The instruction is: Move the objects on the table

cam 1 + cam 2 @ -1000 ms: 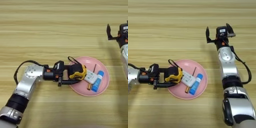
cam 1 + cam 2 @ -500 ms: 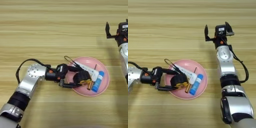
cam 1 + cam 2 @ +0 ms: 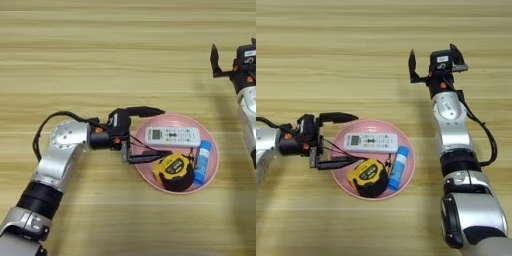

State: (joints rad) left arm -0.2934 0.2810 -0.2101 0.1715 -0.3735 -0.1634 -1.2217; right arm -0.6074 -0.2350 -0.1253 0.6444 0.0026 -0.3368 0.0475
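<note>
Plate of round pink plastic point(image 3: 210, 172) sits on the broad light tan wooden table point(image 3: 100, 50), holding four small items. A white rectangular remote with buttons point(image 3: 172, 135) lies across the plate's far half; a yellow-black tape measure point(image 3: 174, 171) rests at the near rim, just beside a blue white-banded tube point(image 3: 202, 162) lying along the right side. Thin dark cords trail over the plate's left part, between the remote and the tape measure.

The left gripper point(image 3: 147, 134) reaches in from the left at the plate's edge — its two black fingers spread wide, one point(image 3: 145, 111) above the far rim, the other point(image 3: 145, 158) over the plate near the tape measure, pinching nothing.

The right gripper point(image 3: 436, 57) is raised over the far right of the table, well apart from the plate — its fingers splayed and empty.
</note>
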